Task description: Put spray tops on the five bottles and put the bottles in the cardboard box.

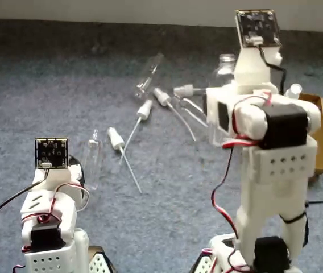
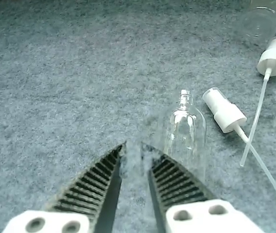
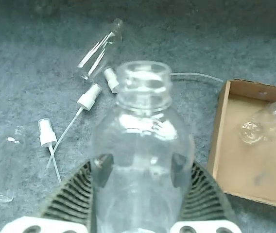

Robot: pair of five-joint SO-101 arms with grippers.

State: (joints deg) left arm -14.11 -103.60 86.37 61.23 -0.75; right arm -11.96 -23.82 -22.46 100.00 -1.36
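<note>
The right end effector (image 3: 140,165) is clamped on a clear bottle (image 3: 143,121), whose open neck is turned away from the wrist. Near it, the cardboard box (image 3: 217,126) is set on the grey-covered desk (image 1: 48,85), and a capped bottle (image 3: 262,126) is laid on its side inside the box. The left end effector (image 2: 133,146) is held low over the desk, its jaws parted by a narrow gap. A second bottle (image 2: 184,131), clear and uncapped, is laid on its side just beside one jaw, neck pointing away from the arm. Just beside that bottle a spray top (image 2: 224,112) is laid with its long thin tube trailing, and another spray top (image 2: 271,57) is seen a little farther on. Toward the far side of the desk a third bottle (image 1: 149,75) is laid on its side, with a third spray top (image 1: 161,96) near it.
</note>
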